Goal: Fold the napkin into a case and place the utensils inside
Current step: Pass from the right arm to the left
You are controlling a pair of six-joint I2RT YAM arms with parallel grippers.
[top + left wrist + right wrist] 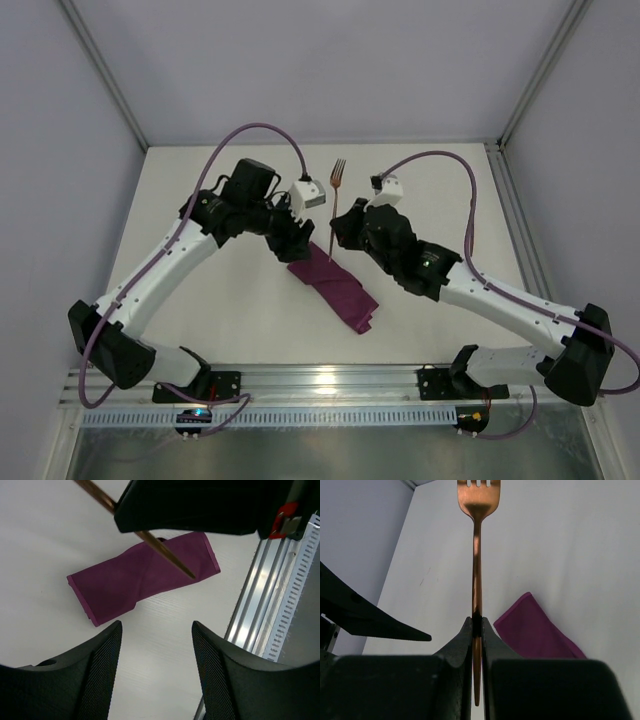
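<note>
The plum-purple napkin lies folded as a narrow flat case (336, 286) on the white table, running diagonally; it also shows in the left wrist view (135, 580) and the right wrist view (535, 630). My right gripper (336, 230) is shut on the handle of the copper-brown fork (338, 185), tines pointing away, handle end over the case's far end (170, 560). In the right wrist view the fork (477, 555) stands straight out of the shut gripper (477, 625). My left gripper (296, 243) is open and empty (156, 645), just left of the case's far end. The knife lies on the table at the right, partly hidden by my right arm's cable.
An aluminium rail (320, 381) runs along the near table edge, also in the left wrist view (270, 595). Metal frame posts (105, 75) rise at the back corners before pale walls. The two arms' wrists stand close together above the case.
</note>
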